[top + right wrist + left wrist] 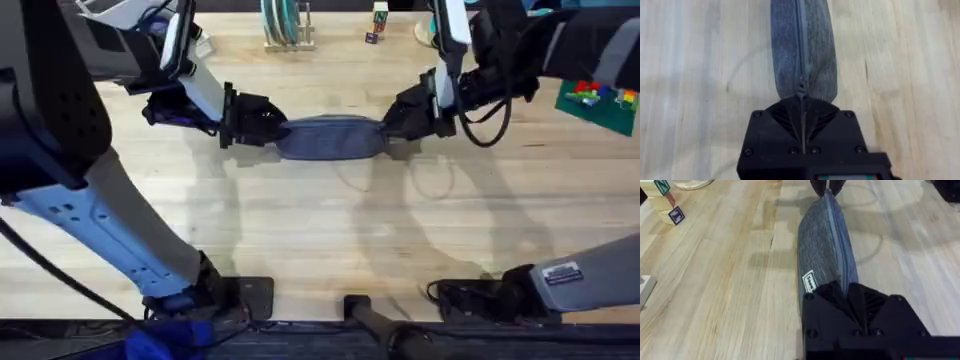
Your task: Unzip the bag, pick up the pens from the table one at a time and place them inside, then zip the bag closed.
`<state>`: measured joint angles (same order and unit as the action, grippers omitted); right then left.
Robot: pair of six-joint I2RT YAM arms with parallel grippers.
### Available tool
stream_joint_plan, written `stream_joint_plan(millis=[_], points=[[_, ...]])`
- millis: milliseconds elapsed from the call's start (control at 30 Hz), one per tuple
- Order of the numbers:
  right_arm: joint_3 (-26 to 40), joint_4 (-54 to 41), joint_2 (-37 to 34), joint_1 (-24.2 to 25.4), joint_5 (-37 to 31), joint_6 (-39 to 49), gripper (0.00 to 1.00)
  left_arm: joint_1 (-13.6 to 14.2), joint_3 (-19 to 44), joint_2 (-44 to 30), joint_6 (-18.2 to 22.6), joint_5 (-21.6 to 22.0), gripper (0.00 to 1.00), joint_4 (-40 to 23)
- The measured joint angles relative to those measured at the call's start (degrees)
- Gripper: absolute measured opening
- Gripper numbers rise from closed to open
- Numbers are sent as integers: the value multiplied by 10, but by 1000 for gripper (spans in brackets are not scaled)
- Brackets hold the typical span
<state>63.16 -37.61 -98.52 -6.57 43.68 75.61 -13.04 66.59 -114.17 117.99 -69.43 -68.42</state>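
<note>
Two claws of mine meet at one blue-grey bag (330, 138), which is held lengthwise above the far middle of the wooden counter (330, 230). My left claw (268, 128) is pressed together on the bag's left end; in the left wrist view its black fingers (840, 297) cover that end, just beside a small white label (810, 282) sewn on the fabric. My right claw (392, 125) pinches the bag's right end. In the right wrist view its fingers (802, 112) are drawn tight together around what seems to be the zipper pull (801, 90), though the pull is small and partly tucked between them. The zipper (836, 240) runs along the top of the bag and looks fully shut along the length I can see. The bag sits stretched between both claws, its underside clear of the counter. Beyond the bag, at the far edge, stand a ring stacker (285, 25), small lettered blocks (377, 20), and a green plate of coloured bricks (598, 100) at far right.
</note>
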Motion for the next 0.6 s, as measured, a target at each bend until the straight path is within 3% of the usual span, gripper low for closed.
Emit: stream_joint_plan(millis=[600], points=[[0,-63,0,50,27,0,33,17,0,0,0,-5,41,1]])
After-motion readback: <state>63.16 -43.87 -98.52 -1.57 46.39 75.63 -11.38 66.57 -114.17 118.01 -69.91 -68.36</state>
